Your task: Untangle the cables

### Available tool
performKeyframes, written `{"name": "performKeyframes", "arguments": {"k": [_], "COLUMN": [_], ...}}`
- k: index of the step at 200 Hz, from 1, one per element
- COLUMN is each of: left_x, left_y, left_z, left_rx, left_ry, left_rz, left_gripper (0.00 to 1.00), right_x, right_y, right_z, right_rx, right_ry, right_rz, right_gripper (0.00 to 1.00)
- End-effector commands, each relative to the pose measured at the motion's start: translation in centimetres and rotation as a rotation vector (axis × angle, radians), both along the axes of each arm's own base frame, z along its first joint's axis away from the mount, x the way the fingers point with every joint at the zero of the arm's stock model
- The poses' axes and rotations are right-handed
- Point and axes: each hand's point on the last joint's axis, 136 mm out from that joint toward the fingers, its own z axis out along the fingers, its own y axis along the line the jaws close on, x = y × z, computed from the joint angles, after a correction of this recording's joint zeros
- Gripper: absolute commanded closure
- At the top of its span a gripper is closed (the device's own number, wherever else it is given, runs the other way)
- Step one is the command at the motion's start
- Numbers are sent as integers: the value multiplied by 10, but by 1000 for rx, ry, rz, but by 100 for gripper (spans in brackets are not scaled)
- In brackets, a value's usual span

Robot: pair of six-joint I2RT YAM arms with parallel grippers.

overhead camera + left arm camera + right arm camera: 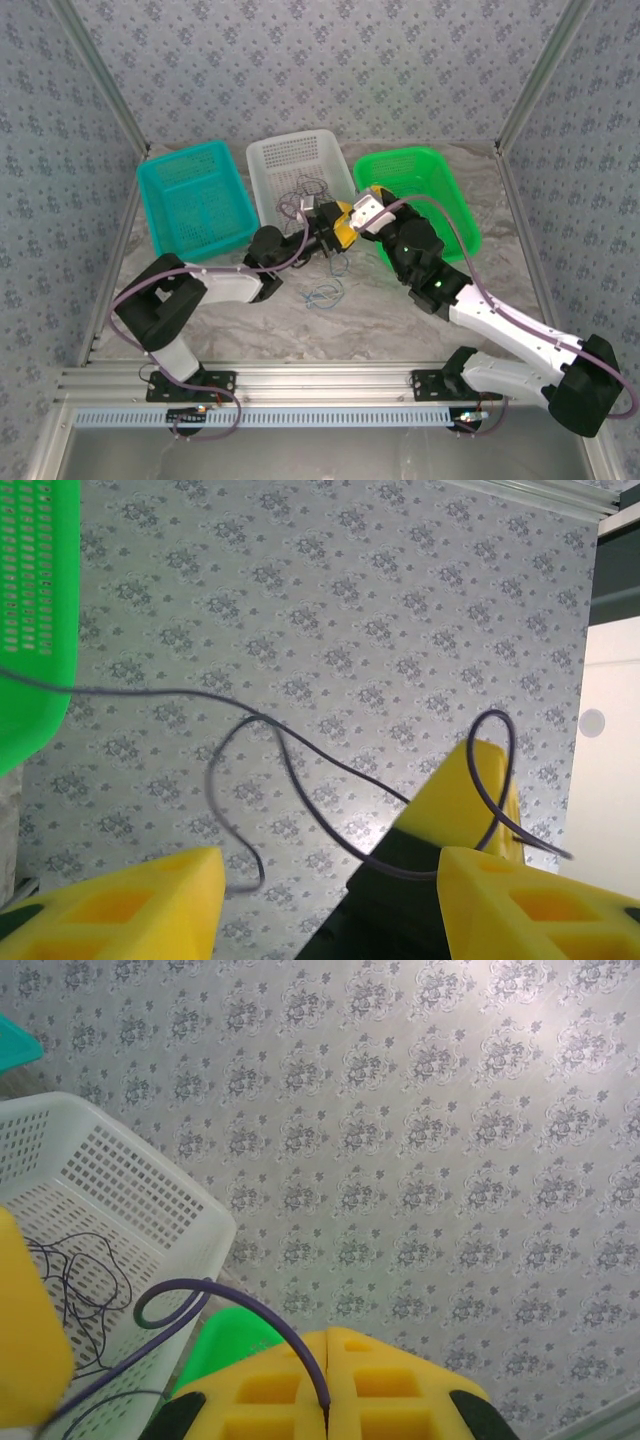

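The right end effector (pixel 326 1392) is clamped tight on a dark cable (pixel 200 1282). The left end effector (pixel 330 905), close beside it, has its jaws parted, with that cable looping across the gap. Just beyond both, more dark cables (pixel 305 188) lie in the white basket (pixel 268 160), and a blue cable (pixel 322 293) lies on the counter (pixel 380 320) on their near side.

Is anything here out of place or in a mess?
Yes. A little blue cable lies loose on the table, outside the baskets. Several dark cables sit in a tangle in the white basket. One dark cable loops up in mid-air from the shut right end effector.
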Motion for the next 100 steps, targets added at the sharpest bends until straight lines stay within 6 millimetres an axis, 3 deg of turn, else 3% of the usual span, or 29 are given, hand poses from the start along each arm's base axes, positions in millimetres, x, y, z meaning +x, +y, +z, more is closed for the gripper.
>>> {"name": "performKeyframes", "arguments": {"k": [1, 28, 64, 100], "left_x": [0, 1, 4, 10], "left_y": [5, 4, 0, -2], "left_z": [42, 49, 45, 38], "left_rx": [-112, -123, -130, -122], "left_ry": [-104, -122, -89, -75], "left_rz": [30, 37, 26, 39], "left_gripper": [42, 47, 48, 54], "right_x": [-3, -6, -6, -10], "right_y": [-6, -9, -13, -12], "right_z": [11, 11, 5, 12], "right_rx": [22, 35, 28, 63], "right_ry": [-29, -22, -13, -20], "right_rz": [-23, -22, -35, -22], "right_gripper": [100, 100, 100, 100]}}
